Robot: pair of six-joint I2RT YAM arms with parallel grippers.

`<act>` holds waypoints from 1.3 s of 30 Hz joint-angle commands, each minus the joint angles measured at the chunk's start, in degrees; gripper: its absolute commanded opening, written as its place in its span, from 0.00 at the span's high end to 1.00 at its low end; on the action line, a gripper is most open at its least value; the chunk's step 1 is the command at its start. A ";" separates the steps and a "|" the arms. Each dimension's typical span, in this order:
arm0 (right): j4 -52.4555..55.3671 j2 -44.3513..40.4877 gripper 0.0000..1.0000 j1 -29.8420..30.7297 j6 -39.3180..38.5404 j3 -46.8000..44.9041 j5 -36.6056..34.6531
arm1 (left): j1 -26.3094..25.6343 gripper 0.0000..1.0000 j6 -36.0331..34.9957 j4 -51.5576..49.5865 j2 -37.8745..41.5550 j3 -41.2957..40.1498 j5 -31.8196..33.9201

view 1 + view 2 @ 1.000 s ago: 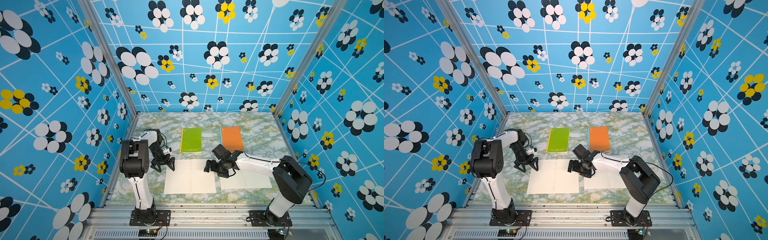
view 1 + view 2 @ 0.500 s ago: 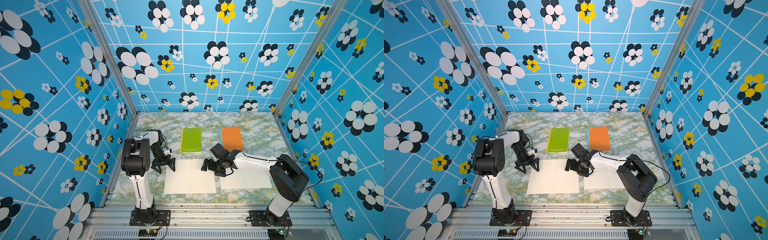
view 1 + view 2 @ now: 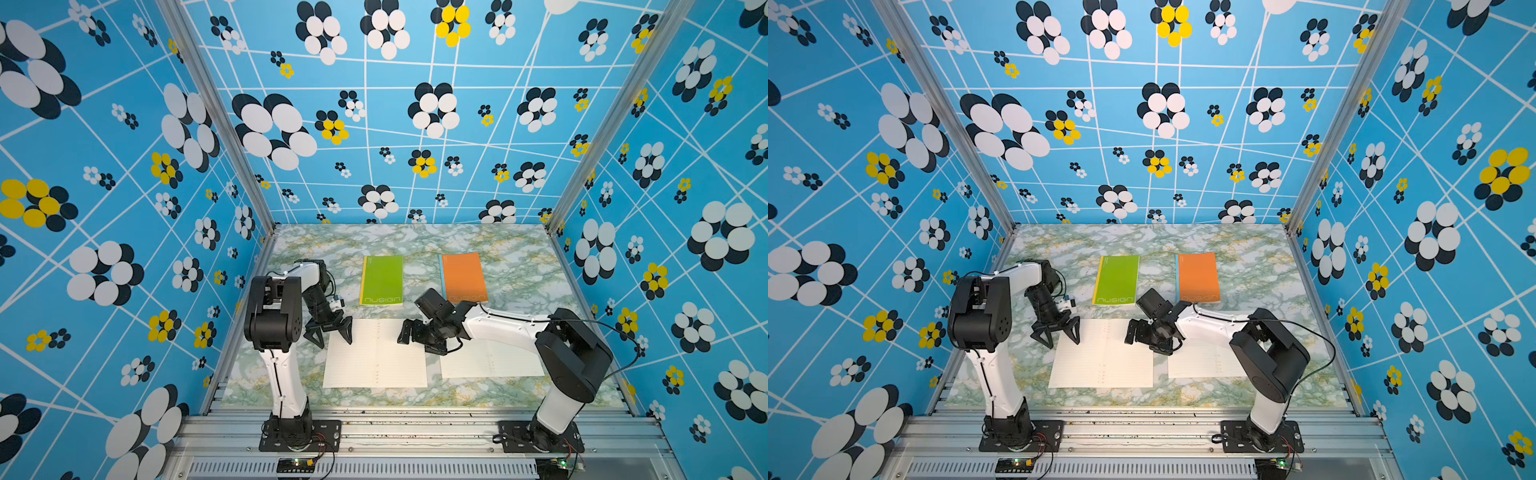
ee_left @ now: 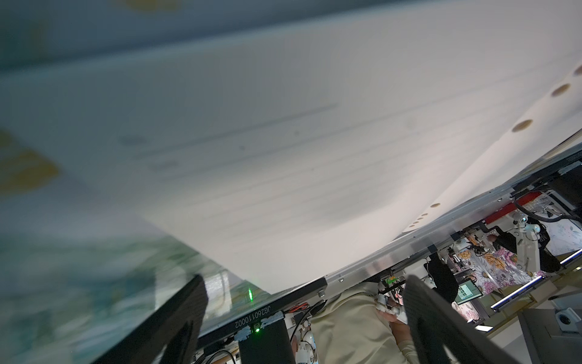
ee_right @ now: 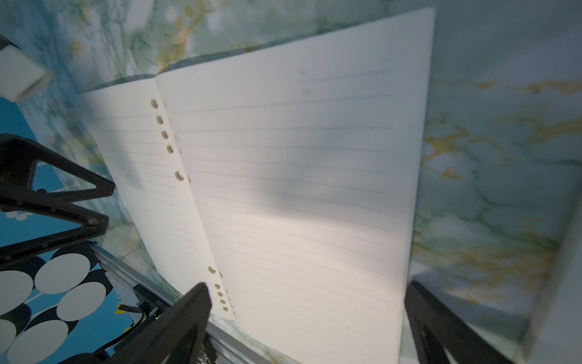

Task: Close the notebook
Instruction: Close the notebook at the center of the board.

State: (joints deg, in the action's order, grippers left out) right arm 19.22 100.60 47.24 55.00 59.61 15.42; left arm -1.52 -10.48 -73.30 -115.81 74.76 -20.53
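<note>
Near-centre on the surface (image 3: 519, 257), the open notebook (image 3: 374, 357) is laid flat, pages up. Its spine runs near-to-far, so closing is judged to be a left-right fold about that line.

At the far-left corner of the left page the left gripper (image 3: 332, 340) is set, jaws spread wide, nothing held. Over the far-right part of the right page the right gripper (image 3: 410, 336) is placed, jaws likewise wide apart and empty. Each is about equally close to its own outer page edge. The left one looks lower and probably nearer the paper, but contact cannot be confirmed: the left wrist view is blurred.

Covers are hidden under the pages, so thickness and stiffness cannot be read.

Just right, a second open notebook (image 3: 490, 361) is partly covered by the right arm (image 3: 503, 332). The target is inferred only from where both grippers are aimed. A green notebook (image 3: 382, 280) and an orange notebook (image 3: 463, 276) are lying shut on the far side.
</note>
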 commanded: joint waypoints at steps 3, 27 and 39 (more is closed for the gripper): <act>0.76 2.53 0.01 0.83 0.71 1.79 0.33 | -0.42 0.01 0.20 4.12 -1.96 0.88 -3.26; 0.52 4.79 0.01 1.47 0.58 3.69 0.75 | -4.28 0.02 -7.06 -2.71 5.13 3.89 -16.48; 2.78 3.74 0.01 1.43 -0.78 3.93 -0.64 | -11.17 0.02 -11.65 -8.50 11.35 5.87 -19.54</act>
State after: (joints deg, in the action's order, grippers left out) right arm 19.46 103.24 48.12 55.09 62.85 15.51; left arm -10.90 -19.20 -77.93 -107.26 78.96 -37.58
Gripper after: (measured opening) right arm 0.990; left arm 0.983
